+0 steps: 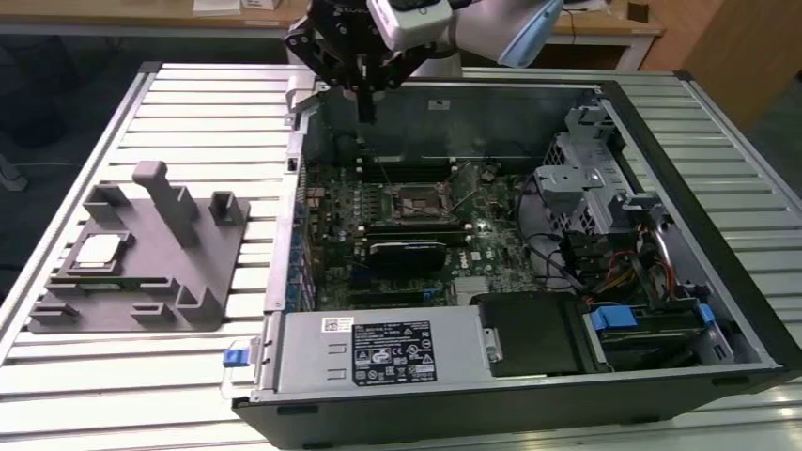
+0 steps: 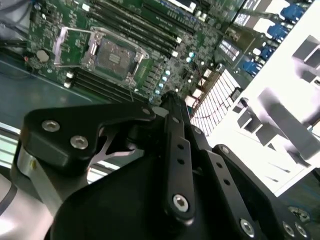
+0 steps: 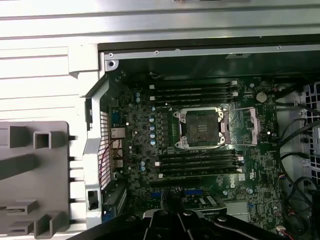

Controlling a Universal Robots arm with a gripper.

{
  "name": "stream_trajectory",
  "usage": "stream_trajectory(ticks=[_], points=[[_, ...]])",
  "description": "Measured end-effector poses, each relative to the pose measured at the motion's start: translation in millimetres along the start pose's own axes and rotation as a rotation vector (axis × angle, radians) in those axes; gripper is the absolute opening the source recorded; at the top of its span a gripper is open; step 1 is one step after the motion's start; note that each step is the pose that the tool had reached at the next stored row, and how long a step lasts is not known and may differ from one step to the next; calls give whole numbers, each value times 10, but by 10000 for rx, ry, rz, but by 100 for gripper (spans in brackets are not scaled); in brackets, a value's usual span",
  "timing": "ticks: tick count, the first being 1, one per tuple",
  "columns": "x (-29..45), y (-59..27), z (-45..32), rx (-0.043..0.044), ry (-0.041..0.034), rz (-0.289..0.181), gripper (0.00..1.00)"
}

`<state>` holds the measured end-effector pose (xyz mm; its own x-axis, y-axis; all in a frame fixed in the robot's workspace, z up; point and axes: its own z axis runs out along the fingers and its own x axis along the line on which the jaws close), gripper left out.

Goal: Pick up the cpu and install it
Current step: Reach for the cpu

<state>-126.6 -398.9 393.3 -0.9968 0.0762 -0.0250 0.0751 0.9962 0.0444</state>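
Observation:
The cpu (image 1: 100, 249), a small silvery square chip, lies flat on the grey fixture tray (image 1: 188, 282) at the exterior view's left, outside the computer case. My gripper (image 1: 364, 115) hangs over the far edge of the open case, well away from the cpu, with its fingers pressed together and nothing between them. The empty cpu socket (image 1: 414, 202) on the green motherboard has its metal retention frame swung open; it also shows in both wrist views as the socket (image 3: 200, 127) and socket (image 2: 112, 55). The gripper (image 2: 170, 97) points toward the board.
The open case (image 1: 701, 310) holds memory sticks (image 3: 195, 92), cables, a drive cage (image 1: 589, 178) and a power supply (image 1: 376, 352). The tray (image 3: 35, 170) has upright posts. Everything rests on a slatted metal table (image 1: 201, 113).

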Motion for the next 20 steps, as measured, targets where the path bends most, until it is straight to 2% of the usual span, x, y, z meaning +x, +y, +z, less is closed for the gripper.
stream_trajectory(ticks=[8, 20], points=[[75, -6, -2, -1, -4, 0, 11], [227, -17, -6, -1, -7, 1, 11]])
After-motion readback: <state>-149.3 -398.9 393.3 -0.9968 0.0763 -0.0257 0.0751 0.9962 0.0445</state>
